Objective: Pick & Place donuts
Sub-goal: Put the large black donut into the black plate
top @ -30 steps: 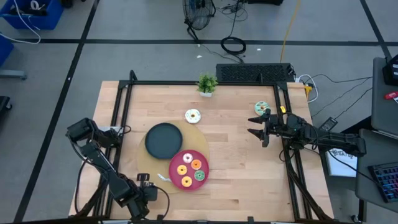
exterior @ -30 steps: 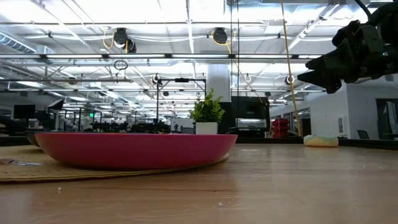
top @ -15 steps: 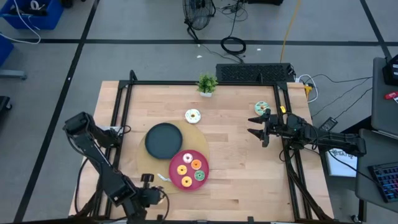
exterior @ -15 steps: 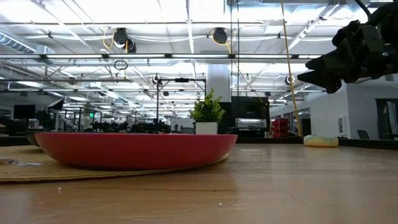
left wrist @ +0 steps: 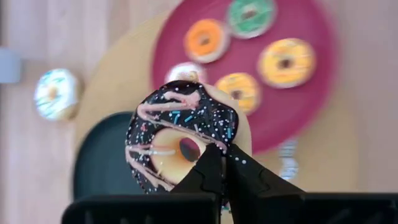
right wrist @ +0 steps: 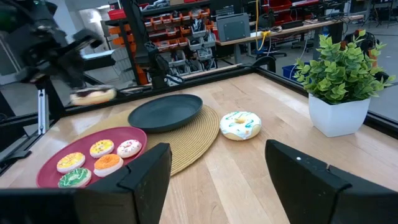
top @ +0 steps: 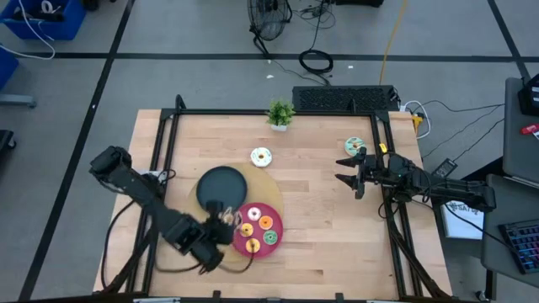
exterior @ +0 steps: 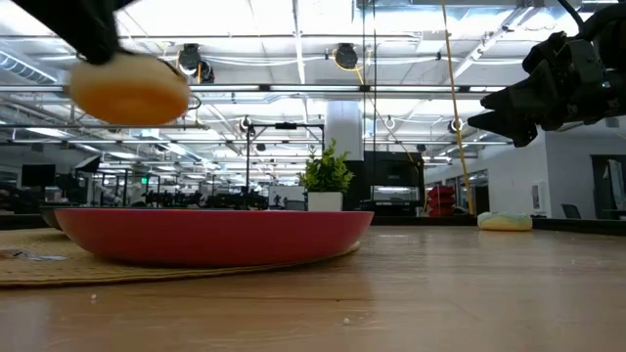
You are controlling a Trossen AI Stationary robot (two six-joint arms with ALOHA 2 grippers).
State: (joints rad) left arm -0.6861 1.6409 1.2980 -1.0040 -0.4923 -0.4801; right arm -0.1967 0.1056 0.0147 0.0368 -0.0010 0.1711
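The left gripper (left wrist: 214, 177) clamps a chocolate-iced donut (left wrist: 183, 140) speckled with sprinkles, holding it in the air above the near-left edge of the pink plate (top: 274, 223), beside the dark plate (top: 222, 189). In the high view the left arm reaches in from the table's left side and its gripper (top: 226, 220) blurs over the seam between the two plates; in the low view the lifted donut (exterior: 129, 91) hangs clear above the plate's red rim (exterior: 210, 235). On the pink plate lie a yellow donut (left wrist: 285, 62), an orange donut (left wrist: 206, 40), a green donut (left wrist: 250, 15), a second yellow-orange donut (left wrist: 239, 91) and a pink-white donut (left wrist: 185, 72), the last partly hidden behind the held one. Both plates sit on a round woven mat (right wrist: 186, 144). A white donut with blue and yellow marks (right wrist: 240, 124) rests on the wood just beyond the mat's edge, between the dark plate and a small potted plant (right wrist: 339, 87) in a white pot at the table's far side. A mint donut (top: 354, 146) lies near the right frame rail, just beside the right gripper (top: 347, 172), which hovers above the right side of the table with its fingers (right wrist: 311, 180) spread apart and nothing between them. A black metal frame (top: 253, 112) rings the wooden table (top: 320, 227). No readable writing or labels show on any object.
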